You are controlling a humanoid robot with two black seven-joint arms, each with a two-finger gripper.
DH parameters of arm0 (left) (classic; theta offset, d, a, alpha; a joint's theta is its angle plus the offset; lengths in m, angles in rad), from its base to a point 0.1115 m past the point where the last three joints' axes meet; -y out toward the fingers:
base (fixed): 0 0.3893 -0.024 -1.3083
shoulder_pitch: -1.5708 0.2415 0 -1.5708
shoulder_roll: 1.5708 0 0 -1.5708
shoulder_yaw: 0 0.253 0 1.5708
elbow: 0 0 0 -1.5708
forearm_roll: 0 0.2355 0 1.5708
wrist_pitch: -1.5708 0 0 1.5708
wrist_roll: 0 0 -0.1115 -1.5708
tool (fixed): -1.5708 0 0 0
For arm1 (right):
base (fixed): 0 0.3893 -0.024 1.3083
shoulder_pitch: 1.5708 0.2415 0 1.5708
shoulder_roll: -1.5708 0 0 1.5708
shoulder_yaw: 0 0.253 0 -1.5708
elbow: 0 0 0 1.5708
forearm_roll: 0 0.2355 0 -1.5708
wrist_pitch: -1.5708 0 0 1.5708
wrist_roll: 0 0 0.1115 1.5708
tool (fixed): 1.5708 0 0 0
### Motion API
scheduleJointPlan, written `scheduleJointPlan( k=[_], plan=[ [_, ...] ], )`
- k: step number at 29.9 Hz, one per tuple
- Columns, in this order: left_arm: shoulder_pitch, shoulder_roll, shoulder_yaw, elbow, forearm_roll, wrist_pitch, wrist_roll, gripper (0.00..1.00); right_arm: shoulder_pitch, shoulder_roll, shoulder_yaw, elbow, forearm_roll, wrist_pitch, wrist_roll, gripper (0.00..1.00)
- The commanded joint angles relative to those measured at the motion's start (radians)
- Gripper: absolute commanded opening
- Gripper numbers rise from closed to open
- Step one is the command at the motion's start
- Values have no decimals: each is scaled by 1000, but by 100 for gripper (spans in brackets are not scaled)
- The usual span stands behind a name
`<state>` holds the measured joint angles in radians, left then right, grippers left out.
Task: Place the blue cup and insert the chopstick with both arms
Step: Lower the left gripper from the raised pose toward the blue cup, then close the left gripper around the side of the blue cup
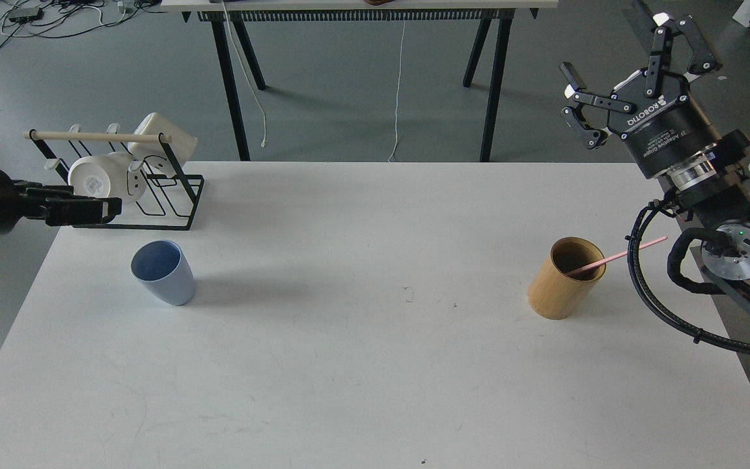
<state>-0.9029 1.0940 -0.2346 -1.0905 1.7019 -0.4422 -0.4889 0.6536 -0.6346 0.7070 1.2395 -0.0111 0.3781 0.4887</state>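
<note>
The blue cup point(163, 273) stands upright on the left part of the white table point(375, 365). The pink chopstick point(617, 256) leans in a tan wooden cylinder point(566, 278) at the right, its upper end pointing right. My left gripper point(111, 209) comes in slanting down from the left edge, above and left of the cup, in front of the mug rack. It is dark and seen side-on, so its fingers cannot be told apart. My right gripper point(609, 49) is open and empty, raised beyond the table's far right corner, well above the cylinder.
A black wire rack point(153, 195) with white mugs point(98, 181) and a wooden bar stands at the table's far left corner, just behind my left gripper. Another table's black legs point(232, 85) stand beyond the far edge. My right arm's cables point(648, 293) hang by the right edge.
</note>
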Motion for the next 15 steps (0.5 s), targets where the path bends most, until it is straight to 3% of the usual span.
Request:
scheduleJointPlan(
  k=[1, 15],
  plan=[
    [5, -52, 41, 90, 19, 31, 0, 99, -17, 0, 6, 0, -1, 1, 0, 96],
    [41, -209, 66, 251, 19, 50, 0, 99, -57, -7, 35, -2, -1, 2, 0, 96]
  ],
)
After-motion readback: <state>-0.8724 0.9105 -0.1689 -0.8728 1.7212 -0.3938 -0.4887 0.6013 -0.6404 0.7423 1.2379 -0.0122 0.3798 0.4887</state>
